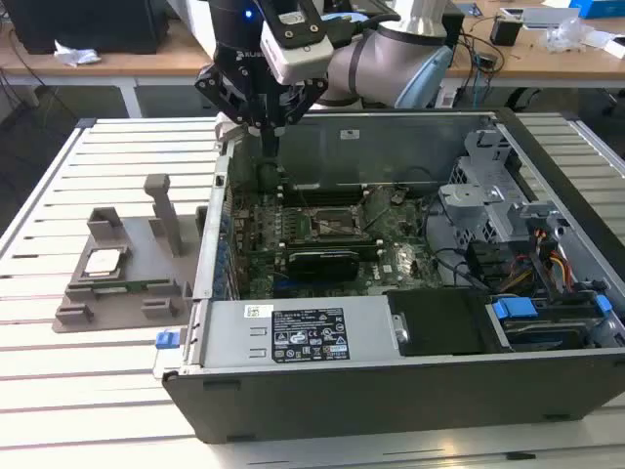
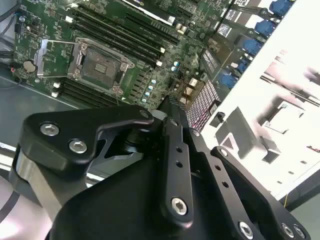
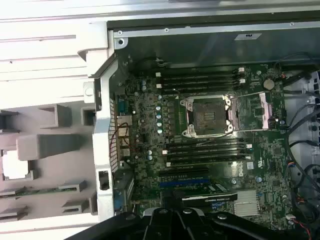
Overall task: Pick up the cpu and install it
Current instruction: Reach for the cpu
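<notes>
Shiny silver square cpu [image 1: 103, 262] lies in a grey plastic tray [image 1: 107, 227], the exterior view's left; my black gripper [image 1: 269, 151], clenched empty, hovers well apart (I'd spread wide, align squarely).

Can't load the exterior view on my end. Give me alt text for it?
The arm's hand, closed and empty, hangs over the open computer case near its wall on the exterior view's left. The cpu lies outside the case in a grey tray on the slatted white table, further to that left.
</notes>
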Motion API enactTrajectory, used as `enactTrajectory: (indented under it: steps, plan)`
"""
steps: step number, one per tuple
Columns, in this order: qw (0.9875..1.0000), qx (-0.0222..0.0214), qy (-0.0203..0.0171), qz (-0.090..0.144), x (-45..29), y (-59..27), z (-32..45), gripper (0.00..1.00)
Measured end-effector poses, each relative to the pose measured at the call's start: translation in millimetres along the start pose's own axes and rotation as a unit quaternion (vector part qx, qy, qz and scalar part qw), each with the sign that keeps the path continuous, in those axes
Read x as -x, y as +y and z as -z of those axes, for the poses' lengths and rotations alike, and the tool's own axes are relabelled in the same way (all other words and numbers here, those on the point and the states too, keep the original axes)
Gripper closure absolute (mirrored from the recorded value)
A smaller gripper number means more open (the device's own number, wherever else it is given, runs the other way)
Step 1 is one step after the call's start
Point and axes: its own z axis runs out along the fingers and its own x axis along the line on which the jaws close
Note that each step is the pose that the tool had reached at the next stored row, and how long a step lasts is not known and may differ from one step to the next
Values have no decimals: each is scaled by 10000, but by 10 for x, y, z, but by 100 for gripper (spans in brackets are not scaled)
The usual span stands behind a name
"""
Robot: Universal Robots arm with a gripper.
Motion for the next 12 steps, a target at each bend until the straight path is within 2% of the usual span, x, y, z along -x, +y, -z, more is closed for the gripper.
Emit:
enactTrajectory:
  steps: [2,5,12]
  plan:
    - [10000,0,0,-1,-30,-2,1,89]
    - [10000,0,0,0,-175,-13,5,89]
    - [10000,-1,0,0,-339,-25,10,89]
